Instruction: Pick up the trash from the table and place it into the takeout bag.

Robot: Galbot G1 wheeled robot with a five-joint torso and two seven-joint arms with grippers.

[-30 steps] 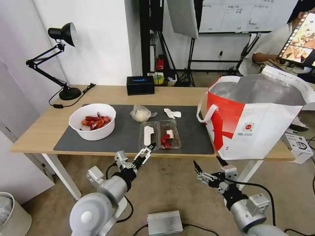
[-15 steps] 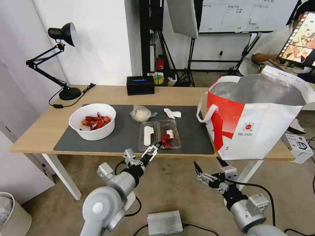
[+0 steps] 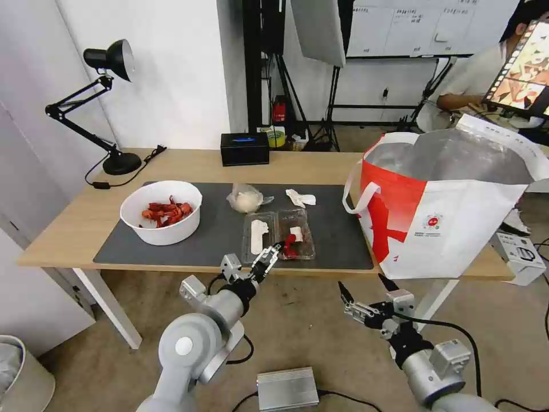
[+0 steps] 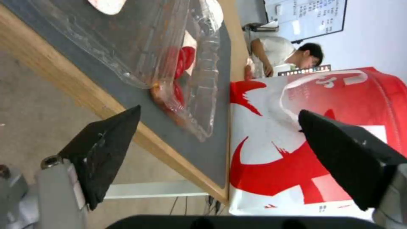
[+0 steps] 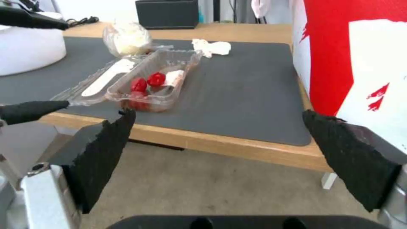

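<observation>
Clear plastic clamshell box with red scraps (image 3: 278, 234): opened flat at near edge of dark grey mat (image 3: 337, 229), two trays side by side along table edge. Left gripper (image 3: 265, 258): jaws apart, just short of box's near rim, nearer than right gripper (image 3: 361, 293), likewise spread, slightly higher than tabletop. Box's near rim partly masked by left fingertips; contact not discernible.
</observation>
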